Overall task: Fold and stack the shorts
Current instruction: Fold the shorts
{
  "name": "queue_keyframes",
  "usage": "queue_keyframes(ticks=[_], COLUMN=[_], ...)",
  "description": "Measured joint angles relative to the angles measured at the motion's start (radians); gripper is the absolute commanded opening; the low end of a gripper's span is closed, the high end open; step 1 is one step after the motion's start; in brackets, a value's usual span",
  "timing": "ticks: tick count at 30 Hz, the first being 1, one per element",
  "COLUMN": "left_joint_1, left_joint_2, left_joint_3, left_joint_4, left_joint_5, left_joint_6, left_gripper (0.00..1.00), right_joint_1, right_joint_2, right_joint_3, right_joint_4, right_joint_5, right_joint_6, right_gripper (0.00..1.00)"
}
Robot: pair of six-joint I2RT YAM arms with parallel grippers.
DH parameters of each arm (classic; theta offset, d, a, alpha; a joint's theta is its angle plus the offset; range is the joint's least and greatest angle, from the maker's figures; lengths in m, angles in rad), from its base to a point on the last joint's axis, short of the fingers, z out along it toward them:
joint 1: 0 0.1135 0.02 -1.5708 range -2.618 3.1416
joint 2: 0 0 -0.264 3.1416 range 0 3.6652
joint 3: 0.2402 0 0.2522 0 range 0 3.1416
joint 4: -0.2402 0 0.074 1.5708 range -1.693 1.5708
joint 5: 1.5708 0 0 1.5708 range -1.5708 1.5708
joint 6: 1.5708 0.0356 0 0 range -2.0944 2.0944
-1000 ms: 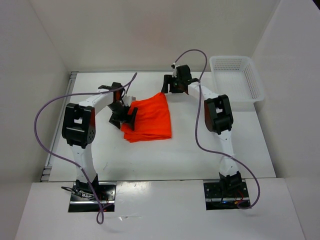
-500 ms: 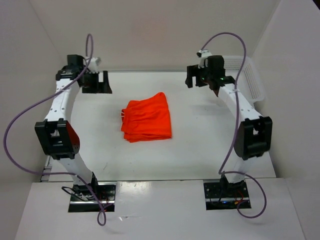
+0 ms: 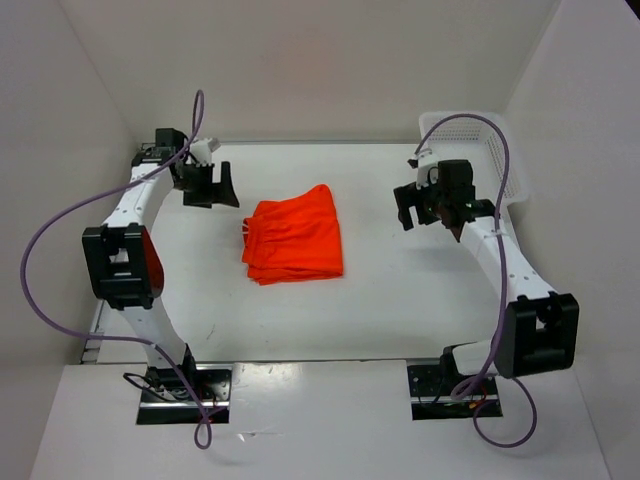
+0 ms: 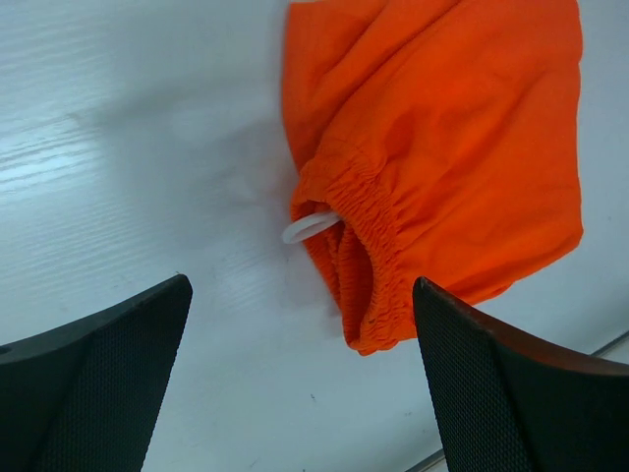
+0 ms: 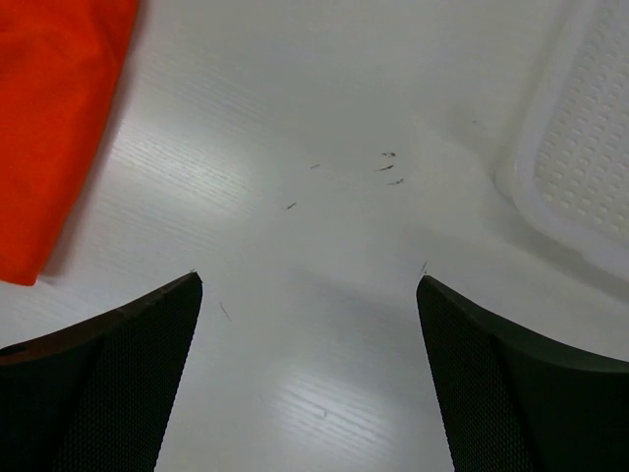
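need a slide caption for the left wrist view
Folded orange shorts lie on the white table, a white drawstring loop poking out at the elastic waistband.

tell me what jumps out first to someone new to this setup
The bright orange shorts catch the eye first, folded in the middle of the white table. The left hand and right hand hang open and empty on either side of them. A white mesh basket sits at the far right corner.

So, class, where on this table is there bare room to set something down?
Free: the wide strip of table between the shorts and the near edge; the patch between the shorts and the right gripper. Crowded: the far right corner with the basket; the gap between left gripper and shorts.
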Motion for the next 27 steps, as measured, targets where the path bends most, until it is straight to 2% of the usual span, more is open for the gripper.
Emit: queue_keyframes(ticks=[7,16,27], left_joint_1=[0.016,0.020,0.020], left_joint_2=[-0.039,-0.121,-0.135], left_joint_3=[0.035,-0.045,-0.083], left_joint_4=[0.052,0.126,0.150], left_joint_5=[-0.148,-0.307,-0.346], left_joint_6=[0.000,0.000,0.000], left_gripper=[1.00,1.00,1.00], right_joint_1=[-0.006,-0.008,-0.008], right_joint_2=[-0.119,-0.127,-0.154], right_joint_3=[-0.060,-0.099,-0.139], right_joint_4=[-0.018,-0.026,-0.025], right_joint_5=[-0.020,-0.027,-0.027], right_joint_6=[-0.037,-0.066,-0.084], right_gripper=[0.96,0.97,0.99])
